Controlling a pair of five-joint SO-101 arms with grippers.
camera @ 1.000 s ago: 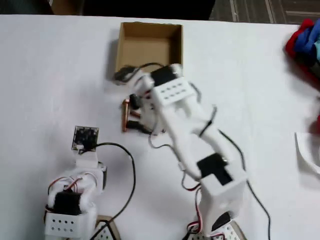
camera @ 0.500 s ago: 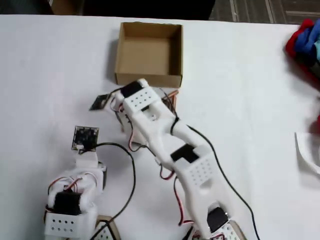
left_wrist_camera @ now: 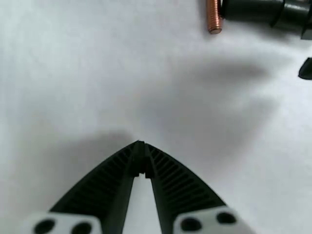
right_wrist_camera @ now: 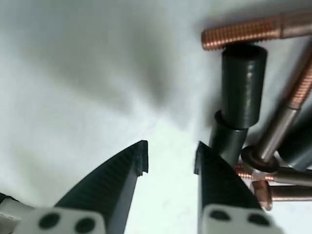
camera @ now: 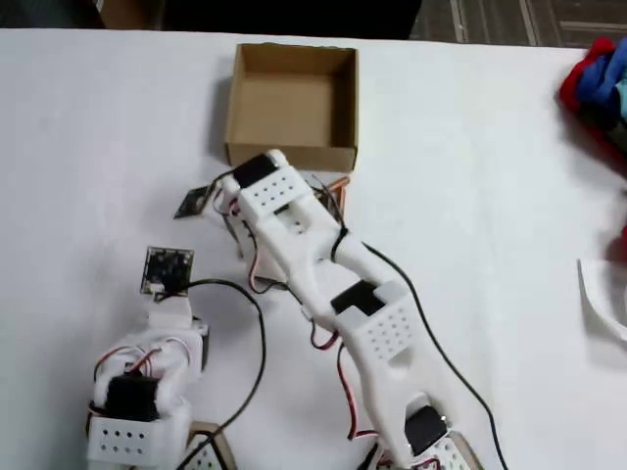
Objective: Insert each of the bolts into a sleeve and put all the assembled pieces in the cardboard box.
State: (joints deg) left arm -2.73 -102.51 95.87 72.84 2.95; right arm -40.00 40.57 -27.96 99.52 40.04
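Note:
The cardboard box (camera: 292, 155) stands open at the back middle of the table. Just in front of it my right arm (camera: 294, 230) stretches over the pile of parts and hides most of it. In the right wrist view my right gripper (right_wrist_camera: 169, 158) is open and low over the white table, with nothing between its fingers. Beside it lie black sleeves (right_wrist_camera: 243, 85) and several copper bolts (right_wrist_camera: 243, 31), tangled together. My left arm (camera: 137, 392) sits folded at the front left. My left gripper (left_wrist_camera: 140, 148) is shut and empty above bare table, with a copper bolt (left_wrist_camera: 213, 17) and a black sleeve (left_wrist_camera: 253, 9) farther off.
Coloured cloth (camera: 598, 73) lies at the table's back right corner, and a white curved object (camera: 602, 304) sits at the right edge. Cables (camera: 245, 294) trail between the two arms.
My right arm has swung left and come down over the pile of bolts and sleeves, which it now covers in the high view. The left arm has kept still.

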